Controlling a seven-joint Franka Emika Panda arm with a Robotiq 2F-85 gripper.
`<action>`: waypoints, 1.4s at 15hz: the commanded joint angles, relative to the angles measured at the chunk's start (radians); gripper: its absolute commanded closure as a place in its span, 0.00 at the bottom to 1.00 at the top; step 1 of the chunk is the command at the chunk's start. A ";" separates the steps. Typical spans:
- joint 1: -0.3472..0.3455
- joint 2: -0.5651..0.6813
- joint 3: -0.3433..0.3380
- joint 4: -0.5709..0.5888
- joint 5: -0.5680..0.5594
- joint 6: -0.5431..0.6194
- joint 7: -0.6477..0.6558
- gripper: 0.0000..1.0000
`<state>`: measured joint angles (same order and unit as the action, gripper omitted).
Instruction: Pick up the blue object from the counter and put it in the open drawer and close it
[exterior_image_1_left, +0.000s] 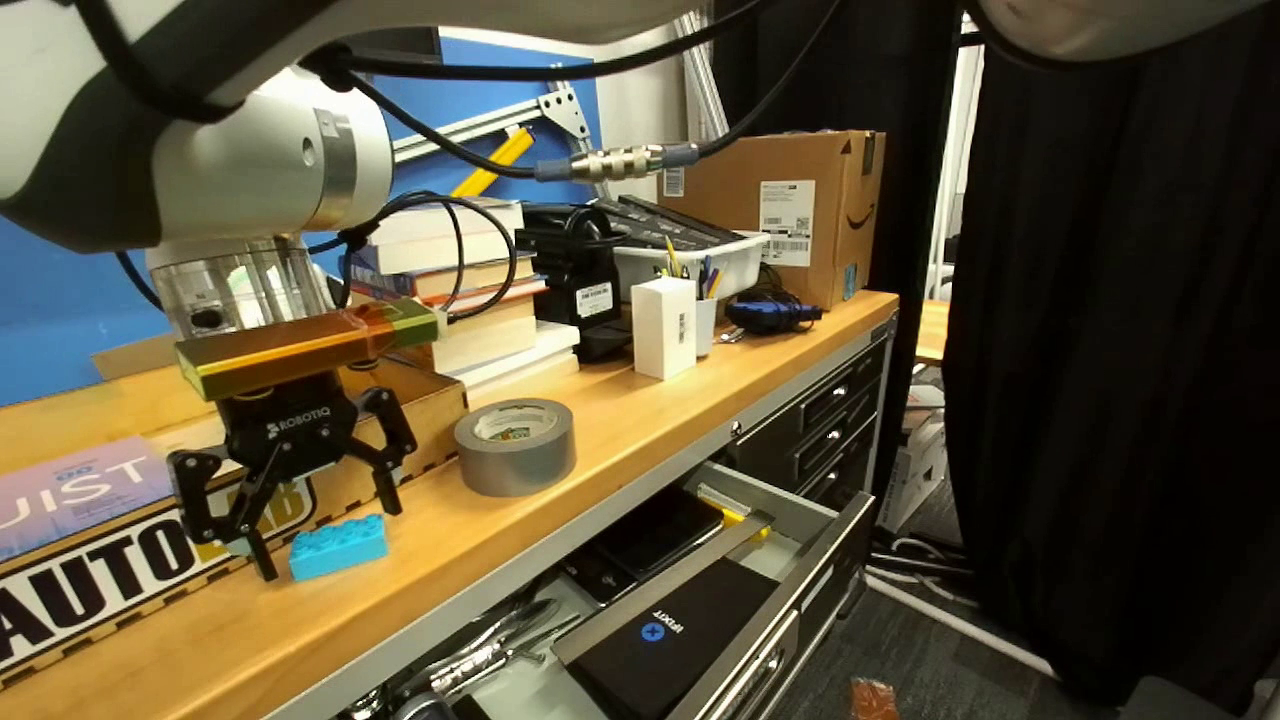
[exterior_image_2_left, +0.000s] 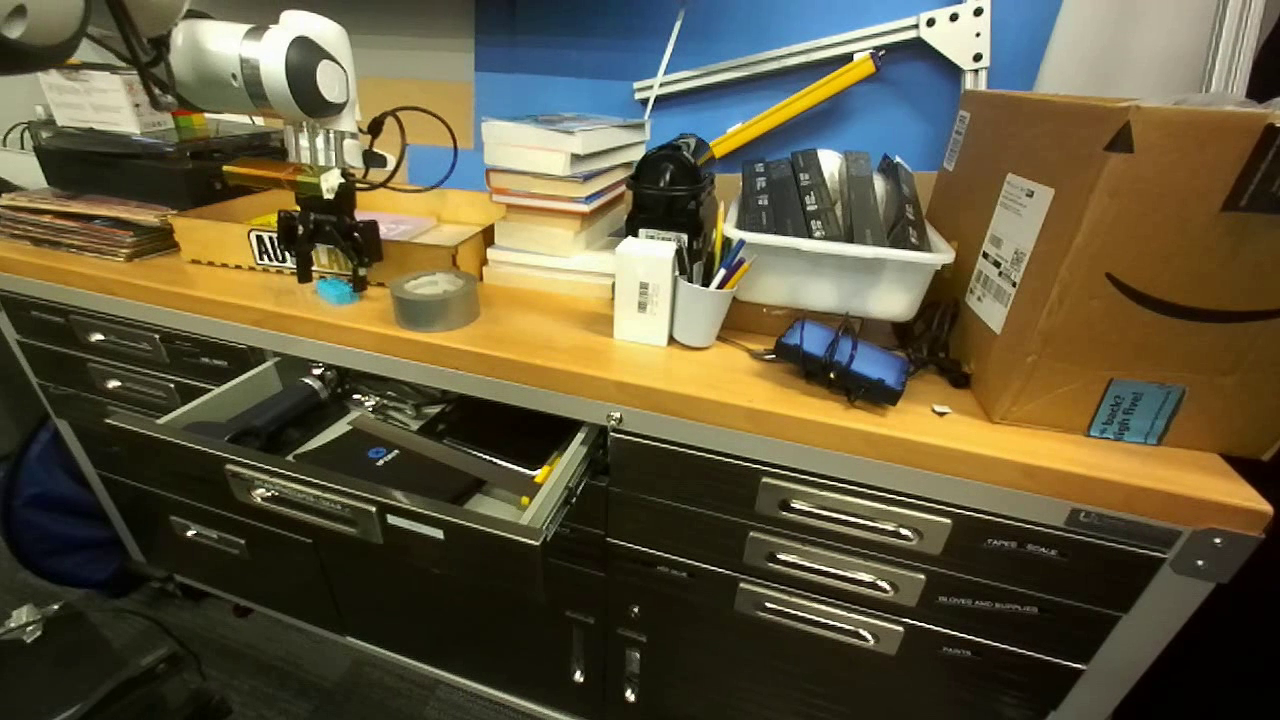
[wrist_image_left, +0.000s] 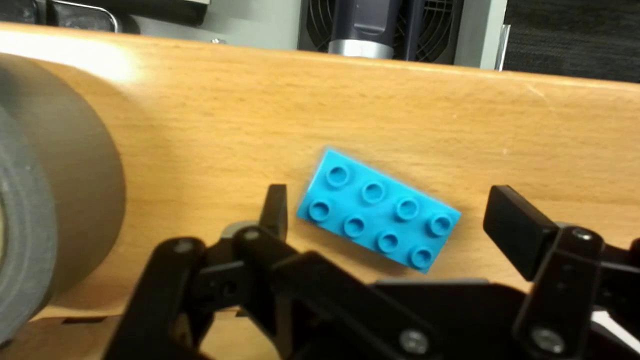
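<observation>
Black two-fingered claw (wrist_image_left: 386, 220), spread and empty, hangs near the studded cyan plastic brick (wrist_image_left: 377, 210) lying askew on the light-wood counter (wrist_image_left: 210, 150). Probably light, stiff, slightly slick, it wants a midway pinch on its long sides.

In both exterior views we see a roll of grey tape (exterior_image_2_left: 437, 312) lying flat near the corner of a wooden AUTOLAB tray (exterior_image_2_left: 213, 243), with a stack of books (exterior_image_2_left: 560, 215) close by. Further along we find a white box (exterior_image_2_left: 643, 292) standing upright just beside a pen cup (exterior_image_2_left: 702, 314), and near them a cable-wrapped blue device (exterior_image_2_left: 880, 364), in front of a white bin (exterior_image_2_left: 840, 280) holding black items (exterior_image_2_left: 815, 195). Past these we have a large cardboard box (exterior_image_2_left: 1120, 260) and, in an exterior view, a black curtain (exterior_image_1_left: 1110, 350)
</observation>
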<state>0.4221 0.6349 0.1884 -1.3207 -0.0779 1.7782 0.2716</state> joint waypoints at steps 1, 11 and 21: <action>0.025 0.054 -0.030 0.096 -0.019 -0.016 0.038 0.00; -0.032 -0.100 0.007 -0.111 0.092 -0.044 0.037 0.82; -0.122 -0.403 -0.009 -0.578 0.226 0.090 0.073 0.83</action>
<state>0.3296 0.3567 0.1795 -1.7422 0.1124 1.8175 0.3398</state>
